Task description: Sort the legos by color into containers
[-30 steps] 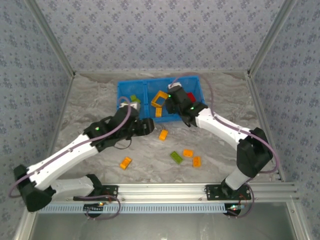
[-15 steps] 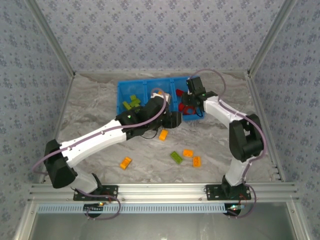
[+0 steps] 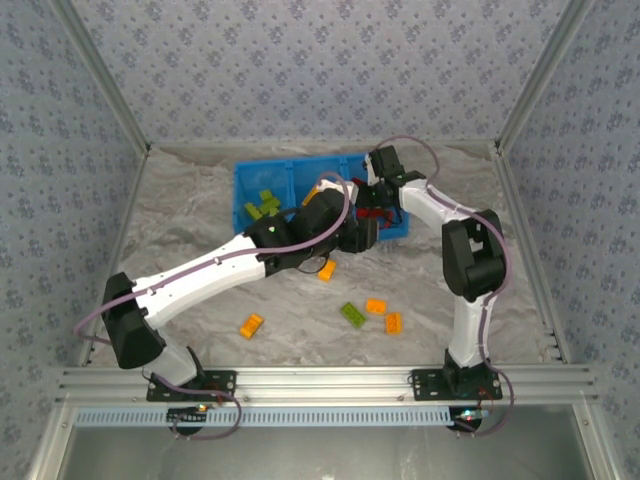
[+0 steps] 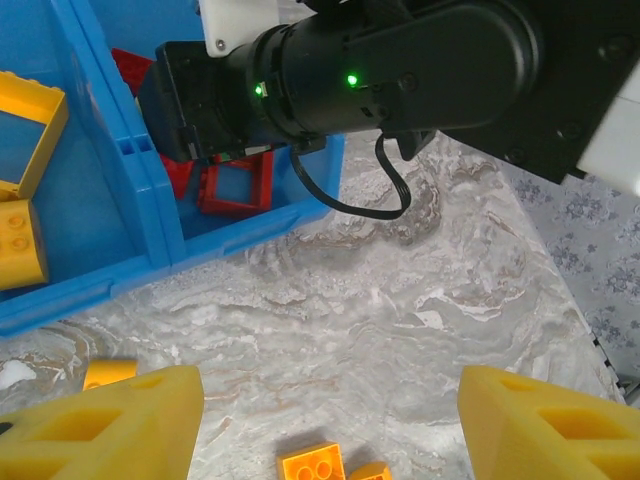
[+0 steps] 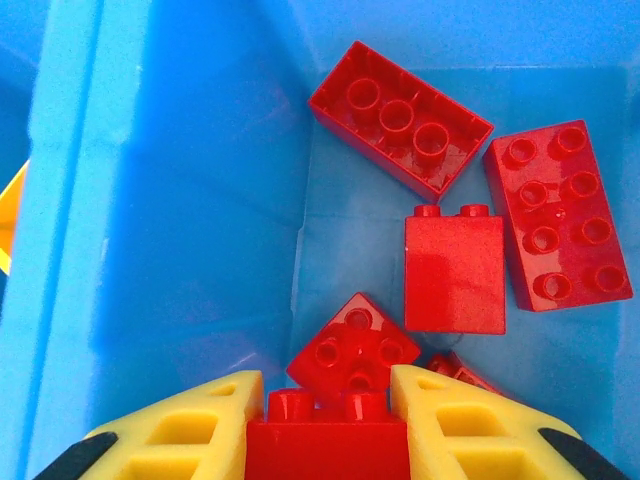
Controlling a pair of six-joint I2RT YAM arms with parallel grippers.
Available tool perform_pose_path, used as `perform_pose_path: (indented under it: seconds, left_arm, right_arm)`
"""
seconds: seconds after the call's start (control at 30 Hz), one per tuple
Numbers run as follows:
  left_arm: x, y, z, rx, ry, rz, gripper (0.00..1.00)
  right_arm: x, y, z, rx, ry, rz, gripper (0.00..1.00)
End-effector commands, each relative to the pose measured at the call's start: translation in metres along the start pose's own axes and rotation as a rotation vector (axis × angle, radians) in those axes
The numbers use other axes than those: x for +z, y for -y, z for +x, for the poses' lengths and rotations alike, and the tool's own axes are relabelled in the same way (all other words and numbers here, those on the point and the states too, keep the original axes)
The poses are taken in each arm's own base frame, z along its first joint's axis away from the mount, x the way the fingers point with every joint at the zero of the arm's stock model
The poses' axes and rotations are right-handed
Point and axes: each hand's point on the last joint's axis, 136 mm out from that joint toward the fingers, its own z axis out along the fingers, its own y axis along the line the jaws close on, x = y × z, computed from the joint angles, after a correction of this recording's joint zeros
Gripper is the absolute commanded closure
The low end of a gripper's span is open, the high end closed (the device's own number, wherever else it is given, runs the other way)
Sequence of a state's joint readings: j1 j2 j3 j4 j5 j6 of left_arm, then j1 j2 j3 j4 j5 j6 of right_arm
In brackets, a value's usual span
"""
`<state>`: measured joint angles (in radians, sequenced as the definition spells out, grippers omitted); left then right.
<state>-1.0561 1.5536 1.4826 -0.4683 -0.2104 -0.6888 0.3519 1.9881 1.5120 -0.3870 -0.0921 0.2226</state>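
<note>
legos: we see red in the right compartment, green ones left, orange frame middle.
containers: blue bin, far edge of the table.
right gripper: clamping a red brick.
left gripper: gaping, empty.

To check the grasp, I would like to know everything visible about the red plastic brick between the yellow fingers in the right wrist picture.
The glossy red plastic brick shows a flat smooth face and two round studs on its far edge; its near part is cut off by the picture's edge. It sits level between two yellow fingers, which press its left and right sides. It hangs over the blue plastic bin compartment, above loose red bricks lying there.
</note>
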Motion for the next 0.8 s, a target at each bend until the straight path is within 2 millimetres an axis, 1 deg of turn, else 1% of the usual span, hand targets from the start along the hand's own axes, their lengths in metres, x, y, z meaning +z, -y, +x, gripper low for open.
perform_pose_path:
  seconds: [0.0, 0.1, 0.2, 0.3, 0.37, 0.4, 0.43, 0.5, 0.57, 0.6, 0.67, 0.73, 0.77]
  left_arm:
    - [-0.004, 0.007, -0.007, 0.021, 0.018, 0.009, 0.32]
    - [-0.003, 0.009, -0.001, 0.030, -0.007, 0.020, 0.32]
    - [-0.002, 0.007, 0.008, 0.041, -0.041, 0.010, 0.32]
    - [0.000, 0.000, 0.023, 0.039, -0.100, -0.009, 0.33]
    - [0.004, -0.009, 0.038, 0.012, -0.165, -0.052, 0.33]
    - [0.007, -0.013, 0.046, -0.019, -0.206, -0.077, 0.32]
    - [0.010, -0.024, 0.061, -0.054, -0.272, -0.131, 0.32]
    - [0.019, -0.034, 0.085, -0.140, -0.375, -0.167, 0.32]
    - [0.025, -0.041, 0.103, -0.197, -0.445, -0.208, 0.32]
    - [0.029, -0.044, 0.110, -0.236, -0.480, -0.220, 0.32]
    - [0.039, -0.048, 0.127, -0.333, -0.568, -0.240, 0.32]
    - [0.043, -0.056, 0.144, -0.446, -0.675, -0.314, 0.32]
    - [0.046, -0.054, 0.149, -0.493, -0.705, -0.310, 0.32]
  right_arm:
    - [0.010, 0.000, 0.008, -0.006, -0.058, -0.025, 0.64]
    - [0.013, 0.007, 0.010, 0.003, -0.064, -0.019, 0.58]
    - [0.010, 0.007, 0.006, -0.001, -0.054, -0.024, 0.50]
    - [-0.005, 0.003, -0.007, -0.010, -0.013, -0.023, 0.44]
    - [-0.020, 0.003, -0.018, -0.013, 0.026, -0.011, 0.44]
    - [-0.030, 0.003, -0.025, -0.015, 0.049, 0.001, 0.44]
    - [-0.043, 0.003, -0.032, -0.020, 0.083, 0.020, 0.44]
    - [-0.073, 0.004, -0.043, -0.027, 0.158, 0.060, 0.44]
    - [-0.106, 0.007, -0.044, -0.025, 0.235, 0.111, 0.43]
    - [-0.122, 0.009, -0.040, -0.022, 0.269, 0.144, 0.43]
    - [-0.152, 0.009, -0.024, -0.033, 0.328, 0.190, 0.41]
    - [-0.179, 0.010, 0.003, -0.033, 0.378, 0.224, 0.39]
    - [-0.186, 0.010, 0.018, -0.038, 0.388, 0.233, 0.38]
